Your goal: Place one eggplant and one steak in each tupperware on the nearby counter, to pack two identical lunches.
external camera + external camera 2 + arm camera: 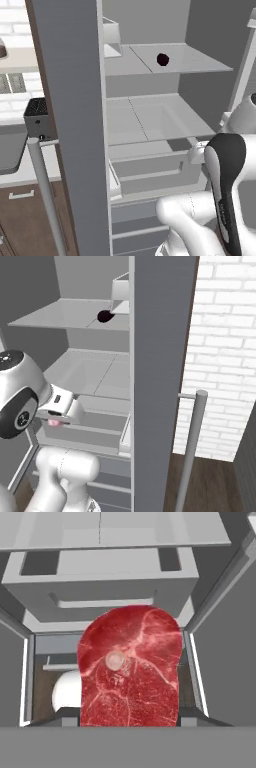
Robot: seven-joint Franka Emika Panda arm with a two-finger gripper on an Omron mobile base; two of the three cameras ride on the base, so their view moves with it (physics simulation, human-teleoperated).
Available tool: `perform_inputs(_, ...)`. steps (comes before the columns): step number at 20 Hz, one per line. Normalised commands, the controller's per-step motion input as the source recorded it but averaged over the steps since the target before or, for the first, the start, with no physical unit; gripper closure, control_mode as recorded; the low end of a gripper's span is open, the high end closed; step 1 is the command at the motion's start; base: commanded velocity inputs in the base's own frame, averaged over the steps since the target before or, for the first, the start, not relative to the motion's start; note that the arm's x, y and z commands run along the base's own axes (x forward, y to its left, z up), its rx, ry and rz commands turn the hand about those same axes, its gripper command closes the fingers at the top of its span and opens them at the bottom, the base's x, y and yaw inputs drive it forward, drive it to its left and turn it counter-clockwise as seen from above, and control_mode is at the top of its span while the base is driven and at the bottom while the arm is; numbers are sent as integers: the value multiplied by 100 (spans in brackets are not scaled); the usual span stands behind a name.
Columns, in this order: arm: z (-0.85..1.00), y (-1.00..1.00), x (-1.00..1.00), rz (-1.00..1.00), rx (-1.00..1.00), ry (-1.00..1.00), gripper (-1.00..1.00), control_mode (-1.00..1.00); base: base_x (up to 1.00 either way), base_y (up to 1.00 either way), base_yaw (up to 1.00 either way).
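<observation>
While the open fridge (pixel 165 120) loomed around the arm, its drawer (pixel 100 587) front and shelf edges stood close enough to snag the load on the way out. The gripper (pixel 56 421) was clamped on the pink-red steak (pixel 129 667), just before that drawer. A dark eggplant (pixel 163 59) sat on the fridge's upper shelf; a knock could loosen the steak.

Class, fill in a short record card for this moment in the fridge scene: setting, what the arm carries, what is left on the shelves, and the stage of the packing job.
Setting: open fridge with grey shelves and drawers
Gripper: in front of the drawers, below the middle shelf
Held item: red marbled steak, fingers visible on either side of it
On top shelf: dark, near-black eggplant, resting alone
Stage: steak lifted, not yet packed; eggplant not yet picked
</observation>
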Motion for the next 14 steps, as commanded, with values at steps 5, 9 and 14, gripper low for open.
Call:
perform_inputs(5,-1,0,-34,2,0,-2,100,100,-43,0,21)
perform_inputs(9,0,0,0,0,0,0,100,100,-47,2,76)
perform_inputs(14,0,0,0,0,0,0,100,100,-18,5,92)
